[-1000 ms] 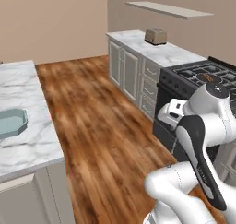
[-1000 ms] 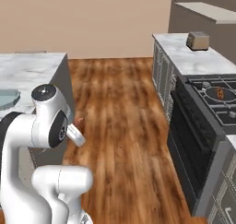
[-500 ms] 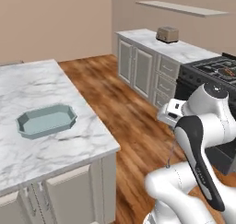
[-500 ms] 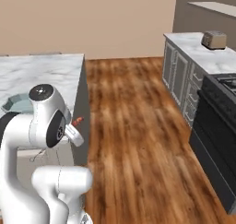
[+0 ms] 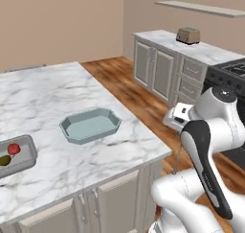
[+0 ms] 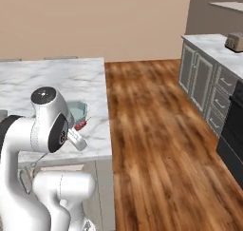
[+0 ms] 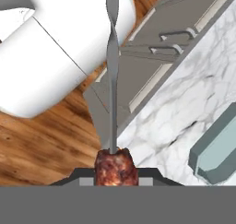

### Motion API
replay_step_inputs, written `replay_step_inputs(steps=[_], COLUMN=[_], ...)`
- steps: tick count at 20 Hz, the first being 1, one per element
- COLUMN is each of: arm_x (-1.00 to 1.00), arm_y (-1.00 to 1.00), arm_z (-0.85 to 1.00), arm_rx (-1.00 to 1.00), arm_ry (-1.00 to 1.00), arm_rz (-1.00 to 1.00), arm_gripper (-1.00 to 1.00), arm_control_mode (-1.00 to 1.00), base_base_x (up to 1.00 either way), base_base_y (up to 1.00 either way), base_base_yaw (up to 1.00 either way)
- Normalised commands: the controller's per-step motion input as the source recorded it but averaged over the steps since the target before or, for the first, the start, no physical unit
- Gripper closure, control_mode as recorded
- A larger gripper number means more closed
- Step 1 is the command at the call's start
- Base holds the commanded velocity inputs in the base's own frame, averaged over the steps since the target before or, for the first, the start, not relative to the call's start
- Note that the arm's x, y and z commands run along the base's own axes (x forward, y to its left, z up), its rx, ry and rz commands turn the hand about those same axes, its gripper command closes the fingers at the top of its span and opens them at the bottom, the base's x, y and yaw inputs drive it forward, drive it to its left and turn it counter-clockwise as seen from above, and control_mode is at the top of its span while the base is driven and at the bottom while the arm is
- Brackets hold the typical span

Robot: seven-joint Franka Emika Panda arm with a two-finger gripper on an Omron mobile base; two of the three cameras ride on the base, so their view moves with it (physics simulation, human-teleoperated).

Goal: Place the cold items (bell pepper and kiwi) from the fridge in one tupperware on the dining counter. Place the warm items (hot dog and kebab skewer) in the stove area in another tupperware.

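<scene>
The kebab skewer (image 7: pixel 112 140) sits clamped in the pincer (image 7: pixel 116 172), whose 2 jaws are together on the browned meat at its near end; the thin grey stick runs away from the hand, out over the bench edge and the cabinet fronts below. In the right base view a red bit of the skewer (image 6: pixel 80 126) shows just beside the arm's wrist, near the right edge of the marble bench (image 6: pixel 52 80).

On that bench lies 1 pale blue tupperware (image 5: pixel 91 124), open and empty, near the right side of the slab; its corner also shows in the hand view (image 7: pixel 216 149). Well to the left of it, at the left edge of the left base view, lies a grey tupperware (image 5: pixel 23 159) holding 1 red bell pepper (image 5: pixel 14 149) and 1 greenish-brown kiwi (image 5: pixel 5 160), side by side.

Across the wooden floor (image 6: pixel 156 130), on the far side of the kitchen, a toaster (image 5: pixel 188 35) stands on another marble counter (image 5: pixel 210 50), with the dark stove (image 5: pixel 232 76) to its right.
</scene>
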Motion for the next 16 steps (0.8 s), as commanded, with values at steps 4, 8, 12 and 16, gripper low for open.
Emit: replay_step_inputs(steps=[4, 8, 12, 16], arm_x=[0.00, 0.00, 0.39, 0.92], arm_y=[0.00, 0.00, 0.29, 0.40], arm_z=[0.00, 0.00, 0.00, 0.00], arm_rx=[0.00, 0.00, 0.00, 0.00], arm_ry=[0.00, 0.00, -0.12, -0.09], arm_rz=[0.00, 0.00, 0.00, 0.00], arm_gripper=[1.00, 1.00, 1.00, 1.00], arm_control_mode=[1.00, 1.00, -1.00, -1.00], base_base_x=[0.31, 0.33, 0.05, 0.00], base_base_y=[0.73, 0.55, 0.10, 0.00], base_base_yaw=[0.00, 0.00, 0.00, 0.00])
